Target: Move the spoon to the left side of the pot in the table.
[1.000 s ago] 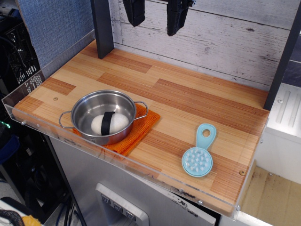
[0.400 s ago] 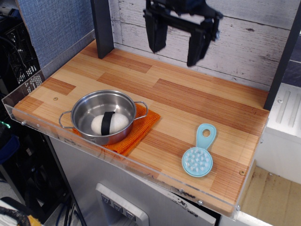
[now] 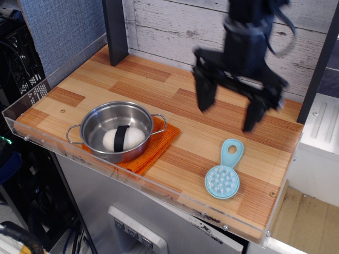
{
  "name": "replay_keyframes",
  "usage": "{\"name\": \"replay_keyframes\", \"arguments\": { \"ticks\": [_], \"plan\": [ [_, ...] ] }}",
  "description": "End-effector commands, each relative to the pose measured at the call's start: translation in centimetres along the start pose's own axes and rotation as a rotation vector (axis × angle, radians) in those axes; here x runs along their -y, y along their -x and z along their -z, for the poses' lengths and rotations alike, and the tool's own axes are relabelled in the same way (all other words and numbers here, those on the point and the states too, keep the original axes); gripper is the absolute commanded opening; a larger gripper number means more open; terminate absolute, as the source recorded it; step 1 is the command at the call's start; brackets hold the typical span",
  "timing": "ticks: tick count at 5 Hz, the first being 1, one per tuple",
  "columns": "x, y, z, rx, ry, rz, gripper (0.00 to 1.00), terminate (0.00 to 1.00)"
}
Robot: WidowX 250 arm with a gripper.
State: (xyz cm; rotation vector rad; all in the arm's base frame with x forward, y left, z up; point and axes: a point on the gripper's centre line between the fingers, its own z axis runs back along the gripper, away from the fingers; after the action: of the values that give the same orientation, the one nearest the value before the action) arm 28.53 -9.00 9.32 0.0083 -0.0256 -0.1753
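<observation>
Change: gripper (image 3: 228,117) has come down from the back wall toward the right half of the desk (image 3: 212,108) and hangs above it.
Fingers: spread wide (image 3: 204,98), pinching nothing.
Spoon (image 3: 224,171): flat near the front right corner, round head toward the front edge, not moved.
Pot (image 3: 116,130): near the front left corner, on an orange cloth (image 3: 153,151), with a white object (image 3: 123,138) inside, not moved.

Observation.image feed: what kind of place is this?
Likely a lab mock-up of a kitchen counter: a wood-plank table with clear acrylic rim, a small steel pot on orange cloth, a toy-like blue spoon.
</observation>
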Motion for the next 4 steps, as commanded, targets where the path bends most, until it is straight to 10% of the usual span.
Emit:
{"name": "replay_keyframes", "arguments": {
  "ticks": [1,4],
  "plan": [
    [1.7,0.7,2.5,0.009,-0.043,-0.048,1.00,0.00],
    [0.1,2.6,5.4,-0.091,-0.027,-0.115,1.00,0.00]
  ]
}}
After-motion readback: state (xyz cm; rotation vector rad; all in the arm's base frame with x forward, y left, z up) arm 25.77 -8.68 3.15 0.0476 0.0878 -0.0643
